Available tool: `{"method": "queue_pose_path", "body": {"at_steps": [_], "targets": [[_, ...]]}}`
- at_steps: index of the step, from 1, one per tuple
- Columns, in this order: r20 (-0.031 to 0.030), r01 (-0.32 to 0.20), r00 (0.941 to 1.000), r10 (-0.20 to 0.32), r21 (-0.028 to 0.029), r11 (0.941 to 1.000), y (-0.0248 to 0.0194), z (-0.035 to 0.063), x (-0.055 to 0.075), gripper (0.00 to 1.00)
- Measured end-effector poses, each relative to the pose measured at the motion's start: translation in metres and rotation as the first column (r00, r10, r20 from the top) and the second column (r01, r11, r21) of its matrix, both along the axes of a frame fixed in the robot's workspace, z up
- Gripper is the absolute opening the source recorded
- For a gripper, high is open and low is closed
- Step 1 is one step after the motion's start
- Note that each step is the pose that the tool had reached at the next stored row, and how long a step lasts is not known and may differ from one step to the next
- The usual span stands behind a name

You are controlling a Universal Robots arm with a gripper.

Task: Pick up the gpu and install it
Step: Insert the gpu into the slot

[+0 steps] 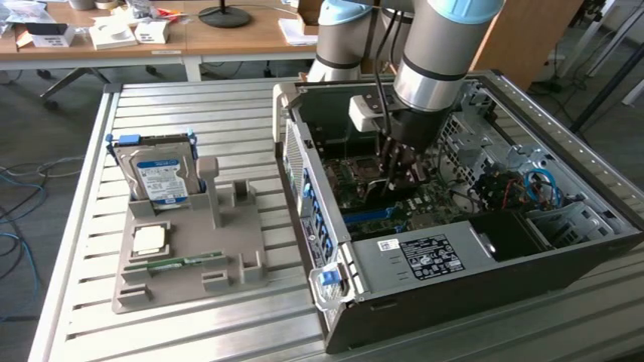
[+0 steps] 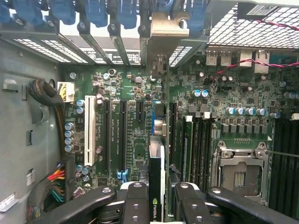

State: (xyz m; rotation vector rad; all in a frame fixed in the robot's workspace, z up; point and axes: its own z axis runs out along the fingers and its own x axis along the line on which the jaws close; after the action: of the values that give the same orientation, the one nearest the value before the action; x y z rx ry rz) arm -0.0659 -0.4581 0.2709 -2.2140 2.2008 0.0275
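Motherboard [image 2: 134, 140] under gripper [image 2: 159, 193], probably with gpu [image 2: 156, 163]

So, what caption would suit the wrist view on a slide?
The gripper holds the NVIDIA-marked gpu edge-on over the green motherboard and its expansion slots.

The place is a robotics lab or test workshop. A slatted aluminium work table [image 1: 201, 98] carries an open desktop computer case [image 1: 302, 173] with its motherboard [image 2: 135, 140] bared. Beside the case on the table stands a grey moulded fixture [image 1: 191, 249] racking a hard drive [image 1: 161, 177] and small parts. An industrial robot arm [image 1: 438, 53] reaches into the case. Beyond the table's far edge stand wooden desks [image 1: 241, 38] strewn with white boxes [image 1: 111, 34], and loose cables [image 1: 20, 181] trail over the floor.
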Motion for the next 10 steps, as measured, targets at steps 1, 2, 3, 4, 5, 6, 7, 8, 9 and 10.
{"method": "queue_pose_path", "body": {"at_steps": [1, 2, 3, 4, 5, 6, 7, 8, 9, 10], "targets": [[0.0, 0.0, 1.0, 0.0, 0.0001, 1.0, 0.0, -0.0001, -0.0004, 0.26], [0.0001, 0.0, 1.0, 0.0, 0.0001, 1.0, 0.0, -0.0001, -0.0008, 0.26], [0.0001, 0.0, 1.0, 0.0, 0.0002, 1.0, 0.0001, -0.0002, -0.0013, 0.26], [0.0001, 0.0, 1.0, 0.0, 0.0002, 1.0, 0.0001, -0.0002, -0.0019, 0.26], [0.0, 0.0, 1.0, 0.0, 0.0001, 1.0, 0.0, -0.0003, -0.0025, 0.26], [0.0, 0.0, 1.0, 0.0, 0.0, 1.0, 0.0, -0.0002, -0.0031, 0.26], [0.0001, 0.0, 1.0, 0.0, 0.0001, 1.0, 0.0, -0.0003, -0.0036, 0.26], [0.0, 0.0, 1.0, 0.0, 0.0001, 1.0, 0.0, -0.0003, -0.004, 0.26], [0.0001, 0.0, 1.0, 0.0, 0.0001, 1.0, 0.0, -0.0004, -0.0043, 0.26], [0.0, 0.0, 1.0, 0.0, 0.0, 1.0, 0.0, -0.0004, -0.0046, 0.26]]}}
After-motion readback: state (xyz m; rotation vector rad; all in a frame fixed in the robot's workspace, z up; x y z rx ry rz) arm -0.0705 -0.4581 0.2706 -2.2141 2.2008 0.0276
